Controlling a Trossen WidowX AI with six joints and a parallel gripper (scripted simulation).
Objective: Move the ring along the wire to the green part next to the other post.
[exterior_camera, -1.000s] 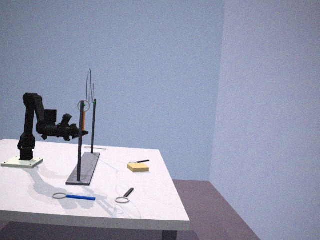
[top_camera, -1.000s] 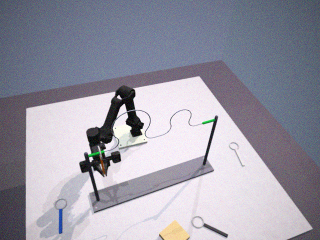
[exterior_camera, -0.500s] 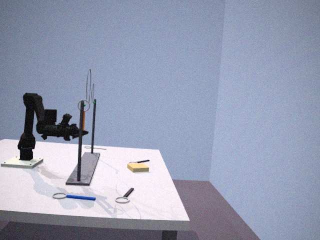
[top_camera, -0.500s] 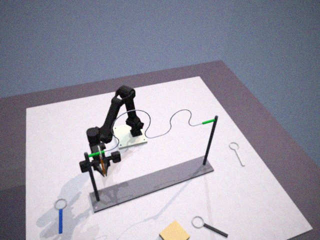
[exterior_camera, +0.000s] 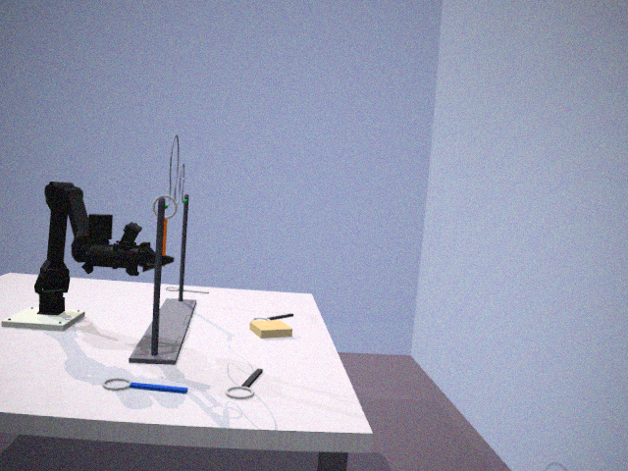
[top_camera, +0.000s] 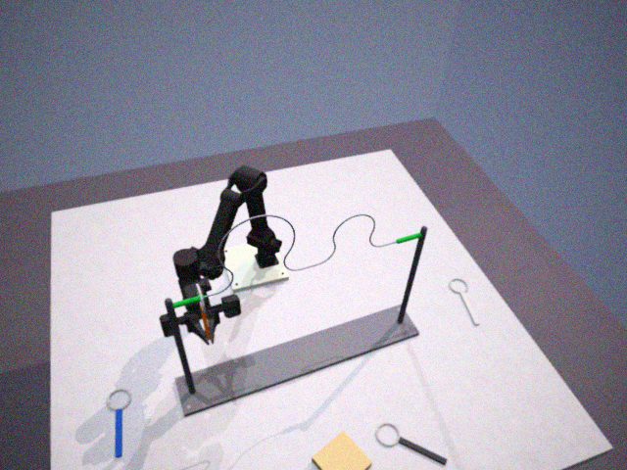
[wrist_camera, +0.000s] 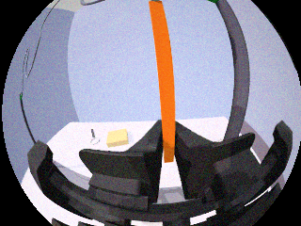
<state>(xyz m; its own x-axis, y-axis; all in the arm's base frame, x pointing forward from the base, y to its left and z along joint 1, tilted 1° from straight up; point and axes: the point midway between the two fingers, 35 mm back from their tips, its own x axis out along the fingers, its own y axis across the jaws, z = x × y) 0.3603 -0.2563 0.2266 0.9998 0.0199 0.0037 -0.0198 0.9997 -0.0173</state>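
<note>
— Far left, what have we got?
— Gripper [top_camera: 209, 340] [exterior_camera: 170, 259] [wrist_camera: 165, 123] clamped on the orange handle [top_camera: 205, 321] [exterior_camera: 165, 235] [wrist_camera: 166, 71], its ring [top_camera: 201, 297] [exterior_camera: 154, 207] around the left green part [top_camera: 187, 302]!
— And right?
— Other post [top_camera: 412, 278] [exterior_camera: 183, 248], green part [top_camera: 409, 237] [exterior_camera: 185, 201] ringless

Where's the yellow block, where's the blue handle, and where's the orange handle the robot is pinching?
Yellow block [top_camera: 342, 457] [exterior_camera: 271, 329] [wrist_camera: 118, 137]: top, exterior and wrist views, on its body.
Blue handle [top_camera: 119, 433] [exterior_camera: 158, 388]: top and exterior views, on its middle.
Orange handle [top_camera: 204, 319] [exterior_camera: 165, 235] [wrist_camera: 165, 71]: all three views, along its shaft.
</note>
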